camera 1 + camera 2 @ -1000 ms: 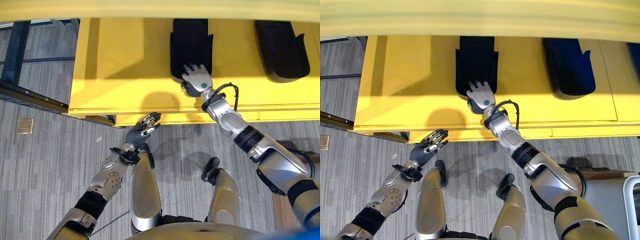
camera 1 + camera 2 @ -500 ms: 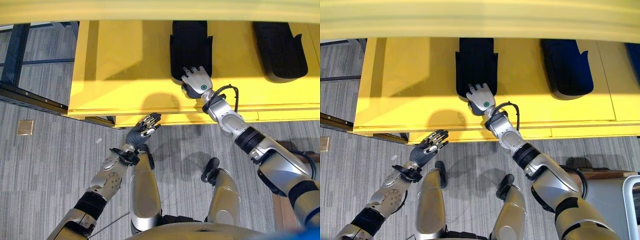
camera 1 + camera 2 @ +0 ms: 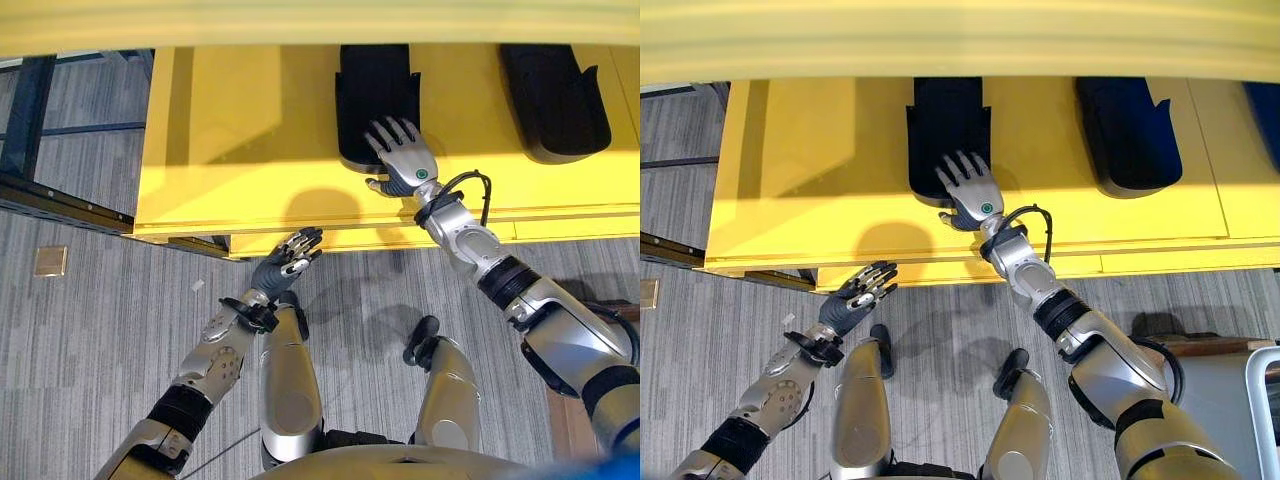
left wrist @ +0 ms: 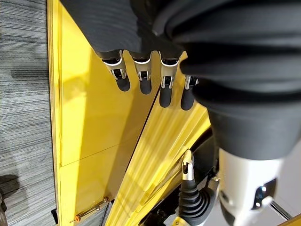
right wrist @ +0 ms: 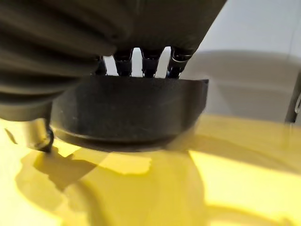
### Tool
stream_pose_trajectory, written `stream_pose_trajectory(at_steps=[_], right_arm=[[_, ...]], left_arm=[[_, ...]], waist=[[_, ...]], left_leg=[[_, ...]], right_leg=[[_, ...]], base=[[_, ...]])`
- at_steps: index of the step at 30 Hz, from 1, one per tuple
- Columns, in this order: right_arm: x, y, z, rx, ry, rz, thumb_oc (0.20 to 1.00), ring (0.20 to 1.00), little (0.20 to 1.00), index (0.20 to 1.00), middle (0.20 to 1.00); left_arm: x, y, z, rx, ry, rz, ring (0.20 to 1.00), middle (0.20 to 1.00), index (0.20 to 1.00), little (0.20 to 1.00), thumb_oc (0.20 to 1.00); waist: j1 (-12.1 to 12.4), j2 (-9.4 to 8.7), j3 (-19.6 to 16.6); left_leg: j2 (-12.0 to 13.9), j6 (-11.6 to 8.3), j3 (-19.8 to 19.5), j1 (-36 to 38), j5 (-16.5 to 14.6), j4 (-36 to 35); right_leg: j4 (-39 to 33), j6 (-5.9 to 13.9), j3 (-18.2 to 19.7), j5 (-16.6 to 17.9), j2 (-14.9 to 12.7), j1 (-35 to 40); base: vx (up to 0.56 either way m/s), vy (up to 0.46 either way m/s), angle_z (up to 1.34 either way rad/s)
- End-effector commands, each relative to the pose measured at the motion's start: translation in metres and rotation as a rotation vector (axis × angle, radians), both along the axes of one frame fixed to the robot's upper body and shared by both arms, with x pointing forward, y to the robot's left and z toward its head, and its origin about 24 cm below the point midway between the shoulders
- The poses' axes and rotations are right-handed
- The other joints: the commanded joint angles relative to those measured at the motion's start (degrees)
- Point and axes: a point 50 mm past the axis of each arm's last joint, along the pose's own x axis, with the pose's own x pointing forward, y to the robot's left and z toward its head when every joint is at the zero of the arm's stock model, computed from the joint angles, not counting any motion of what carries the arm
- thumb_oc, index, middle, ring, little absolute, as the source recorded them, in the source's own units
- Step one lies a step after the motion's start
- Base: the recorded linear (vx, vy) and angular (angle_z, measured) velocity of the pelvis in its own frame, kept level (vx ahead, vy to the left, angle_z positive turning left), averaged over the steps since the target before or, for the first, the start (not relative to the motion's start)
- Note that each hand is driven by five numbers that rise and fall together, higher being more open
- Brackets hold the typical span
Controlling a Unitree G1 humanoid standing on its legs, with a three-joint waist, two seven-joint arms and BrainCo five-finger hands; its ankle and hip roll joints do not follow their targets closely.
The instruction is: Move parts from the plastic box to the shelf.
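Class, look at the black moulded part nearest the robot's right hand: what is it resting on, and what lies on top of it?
The black moulded part lies on the yellow shelf board. The right hand spreads straight fingers over its near end, covering that edge.

Black moulded part (image 3: 373, 105): long, shallow tray-like shape, raised side walls, rounded near end; lies flat on yellow shelf (image 3: 250, 140), long axis running away from robot. Right hand (image 3: 402, 160) spread flat over its near end, fingertips on part, thumb beside rim. Second black part (image 3: 556, 100): same shape, flat on shelf, well apart, beyond hand's outer side, untouched.
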Motion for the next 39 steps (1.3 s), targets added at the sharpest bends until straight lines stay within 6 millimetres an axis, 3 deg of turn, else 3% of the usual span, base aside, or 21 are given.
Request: stream_pose_trajectory(at_steps=[1, 12, 15, 19, 25, 39], right_arm=[[-0.011, -0.030, -0.055, -0.044, 0.216, -0.078, 1.000, 1.000, 1.000, 1.000, 1.000], [-0.015, -0.016, -0.038, 0.229, 0.356, 0.075, 1.000, 1.000, 1.000, 1.000, 1.000], [-0.022, -0.011, -0.026, 0.289, 0.382, 0.140, 1.000, 1.000, 1.000, 1.000, 1.000], [-0.042, -0.002, 0.008, 0.415, 0.297, 0.302, 1.000, 1.000, 1.000, 1.000, 1.000], [-0.051, 0.002, 0.039, 0.390, 0.180, 0.385, 1.000, 1.000, 1.000, 1.000, 1.000], [-0.040, -0.006, 0.062, 0.363, 0.029, 0.330, 1.000, 1.000, 1.000, 1.000, 1.000]], left_arm=[[0.008, -0.011, 0.027, -0.066, -0.139, -0.028, 1.000, 1.000, 1.000, 1.000, 1.000], [0.004, -0.011, 0.024, -0.069, -0.113, -0.033, 1.000, 1.000, 1.000, 1.000, 1.000], [0.001, -0.009, 0.027, -0.077, -0.121, -0.041, 1.000, 1.000, 1.000, 1.000, 1.000], [-0.004, -0.010, 0.029, -0.078, -0.120, -0.016, 1.000, 1.000, 1.000, 1.000, 1.000], [-0.004, -0.014, 0.031, -0.083, -0.122, -0.012, 1.000, 1.000, 1.000, 1.000, 1.000], [-0.007, -0.014, 0.024, -0.093, -0.114, -0.027, 1.000, 1.000, 1.000, 1.000, 1.000]], waist=[[1.29, 2.40, 3.18], [1.04, 2.54, 3.18], [0.53, 2.23, 3.18], [-0.88, 1.74, 3.18], [-1.46, 1.94, 3.18], [-0.94, 3.21, 2.97]], left_leg=[[-3.70, 4.85, 1.86, 0.81, -0.26, -2.80], [-4.24, 4.89, 1.82, 2.60, -0.71, -2.76], [-4.10, 4.88, 2.20, 3.22, -0.90, -2.69], [-3.54, 4.91, 2.79, 4.20, -1.75, -1.71], [-3.11, 4.56, 3.37, 5.09, -1.47, -2.18], [-3.92, 4.69, 3.07, 5.25, -1.18, -2.58]], right_leg=[[10.33, -0.92, -3.72, -7.46, 1.63, -1.38], [10.54, -1.07, -3.56, -8.04, 1.35, 0.21], [10.20, -1.10, -3.34, -8.10, 1.57, 0.69], [10.92, -1.34, -2.62, -8.84, 1.88, 1.19], [10.06, -1.28, -2.31, -8.52, 2.11, 1.65], [10.45, -1.86, -2.07, -8.95, 1.94, 1.55]], base=[[0.00, 0.000, 0.00], [0.00, 0.000, 0.00], [0.00, 0.000, 0.00], [0.01, -0.005, -0.02], [0.00, -0.006, -0.03], [0.00, 0.008, 0.00]])
